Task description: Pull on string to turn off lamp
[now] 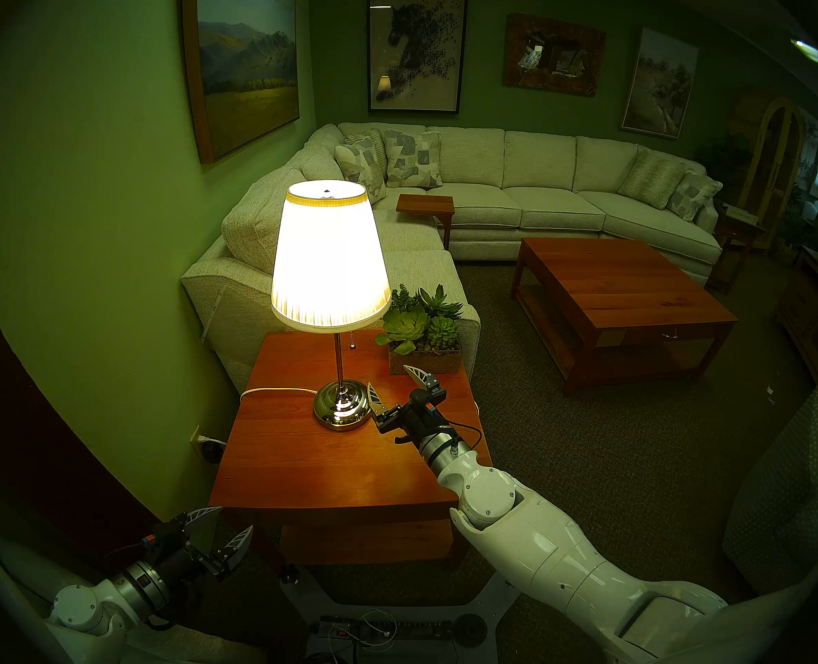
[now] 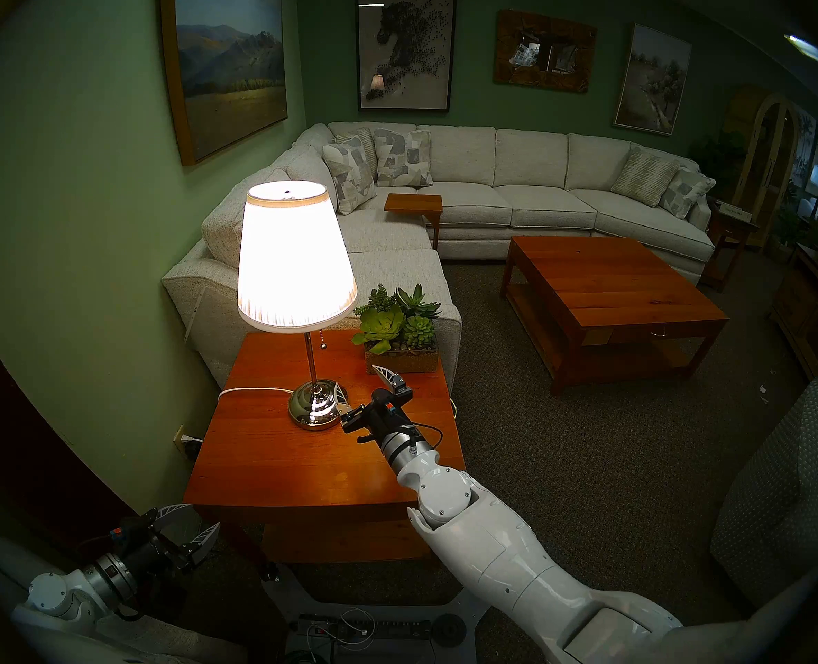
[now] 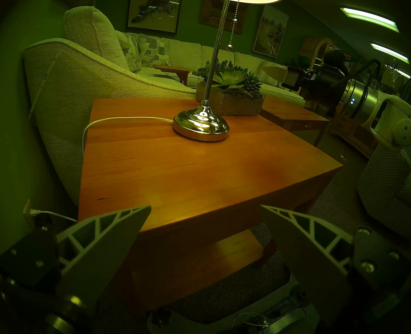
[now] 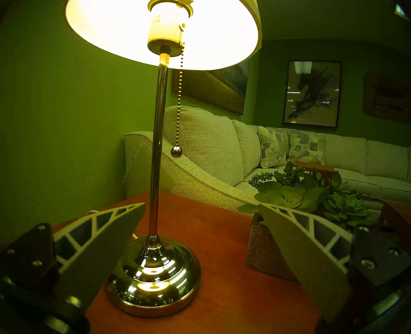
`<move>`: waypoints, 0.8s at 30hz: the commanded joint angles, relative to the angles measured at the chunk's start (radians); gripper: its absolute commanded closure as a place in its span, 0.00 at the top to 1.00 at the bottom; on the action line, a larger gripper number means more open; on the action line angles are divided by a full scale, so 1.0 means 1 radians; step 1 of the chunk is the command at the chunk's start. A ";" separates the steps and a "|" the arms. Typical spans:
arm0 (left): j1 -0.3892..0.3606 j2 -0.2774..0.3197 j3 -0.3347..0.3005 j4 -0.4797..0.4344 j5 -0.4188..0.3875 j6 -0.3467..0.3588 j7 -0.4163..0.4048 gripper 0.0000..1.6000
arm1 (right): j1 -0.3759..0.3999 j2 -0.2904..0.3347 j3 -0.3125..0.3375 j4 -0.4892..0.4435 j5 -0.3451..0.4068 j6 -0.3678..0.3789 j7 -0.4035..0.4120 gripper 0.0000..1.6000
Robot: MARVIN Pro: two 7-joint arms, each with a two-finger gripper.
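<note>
On side table (image 1: pixel 301 457) | lamp (image 1: pixel 328 260) lit | string (image 4: pixel 179 104) hangs free just right of stem, knob well above right gripper (image 1: pixel 397 382) | right fingers spread wide, empty; left gripper (image 1: pixel 225 529) parked, spread | advice: rise, bracket knob, clamp chain, pull straight down.

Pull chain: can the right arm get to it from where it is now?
Probably yes. The right gripper is open beside the lamp base, and the pull chain hangs free right of the stem, above it. Only the shade's rim overhangs.
</note>
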 commanded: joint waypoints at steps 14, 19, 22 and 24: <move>-0.005 0.003 -0.005 -0.013 -0.003 -0.005 -0.002 1.00 | 0.127 -0.221 -0.081 0.203 -0.114 -0.151 -0.199 1.00; -0.006 0.003 -0.004 -0.013 -0.003 -0.005 -0.002 1.00 | 0.150 -0.250 -0.116 0.262 -0.167 -0.195 -0.269 1.00; -0.006 0.003 -0.004 -0.013 -0.003 -0.005 -0.002 1.00 | 0.158 -0.256 -0.123 0.272 -0.183 -0.209 -0.292 1.00; -0.006 0.003 -0.004 -0.013 -0.003 -0.005 -0.002 1.00 | 0.167 -0.274 -0.128 0.297 -0.206 -0.234 -0.338 1.00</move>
